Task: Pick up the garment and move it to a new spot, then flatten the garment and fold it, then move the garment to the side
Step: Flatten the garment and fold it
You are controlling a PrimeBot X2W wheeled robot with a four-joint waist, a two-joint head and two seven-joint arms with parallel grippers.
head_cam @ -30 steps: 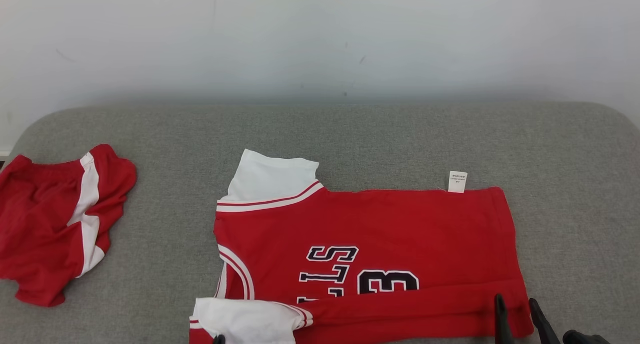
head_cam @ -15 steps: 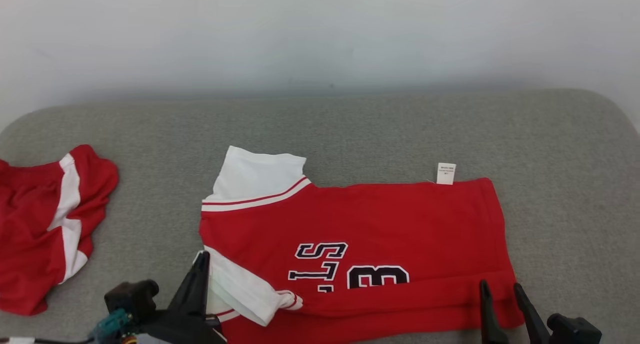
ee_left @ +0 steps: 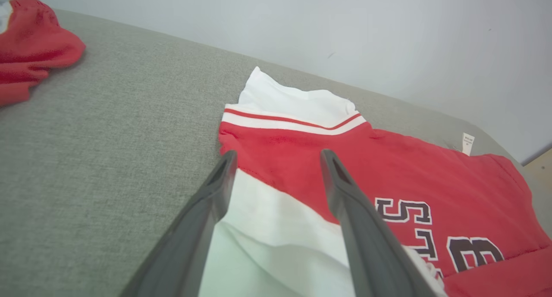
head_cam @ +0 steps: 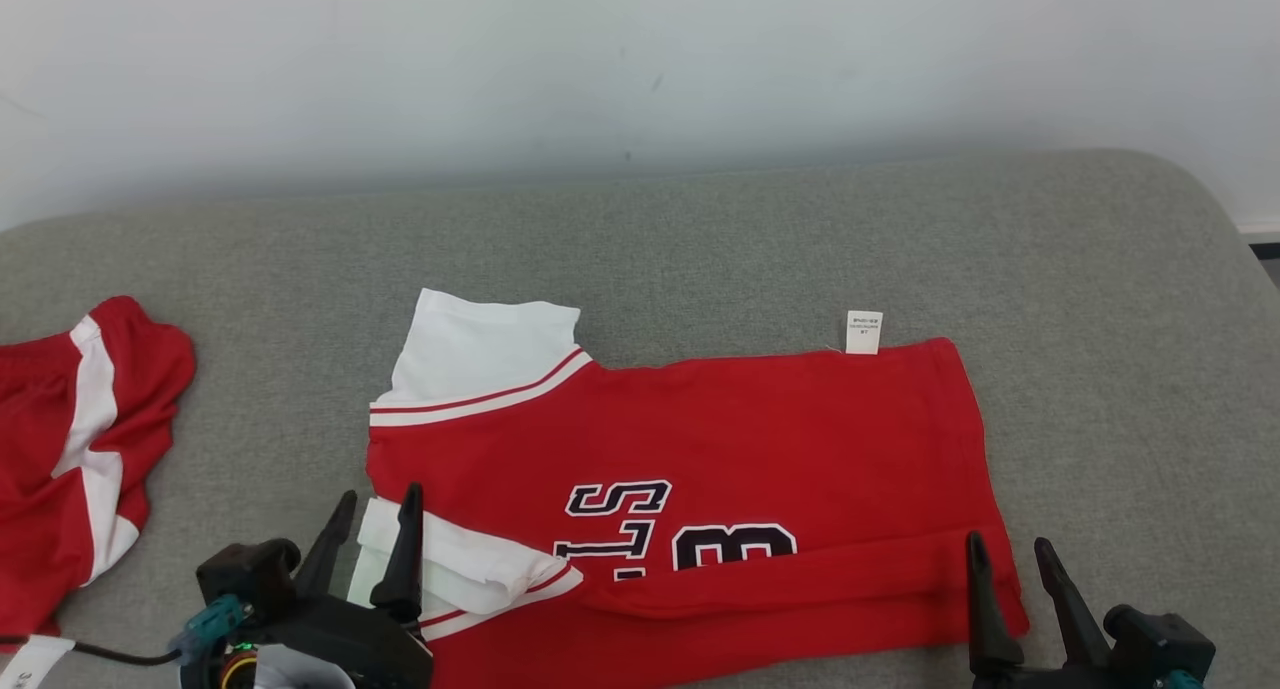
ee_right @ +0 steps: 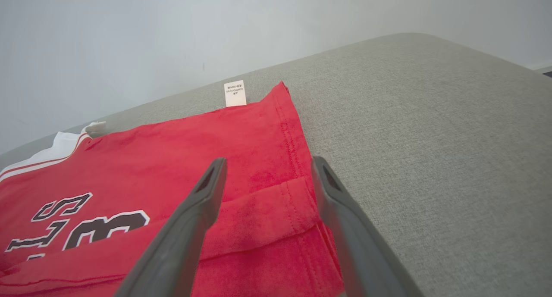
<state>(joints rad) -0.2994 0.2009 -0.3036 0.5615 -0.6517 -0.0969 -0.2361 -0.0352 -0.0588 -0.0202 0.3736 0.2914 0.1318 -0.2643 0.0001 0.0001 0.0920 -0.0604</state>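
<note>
Both grippers stand with fingers spread wide and nothing caught between them: the left gripper [head_cam: 378, 494] hovers at the jersey's near left corner, its fingers over the folded white sleeve, and the right gripper [head_cam: 1007, 542] hovers at the near right corner by the hem. Behind everything rises a pale wall [head_cam: 600, 59], and below it a grey cushioned surface [head_cam: 700, 239] spreads across the head view. On the middle of that surface, toward its near edge, the red jersey [head_cam: 720, 439] lies flat and sideways, collar end to the left and hem to the right, with its near long edge folded over onto the body in a band. Well apart at the far left sits a crumpled pair of red and white shorts [head_cam: 60, 459]. One white sleeve [head_cam: 480, 344] sticks out at the jersey's far left corner; the other [head_cam: 470, 564] is doubled onto the chest. Black lettering [head_cam: 620, 499] is partly covered by the folded band. A small white label [head_cam: 864, 332] pokes from the far edge near the hem.
</note>
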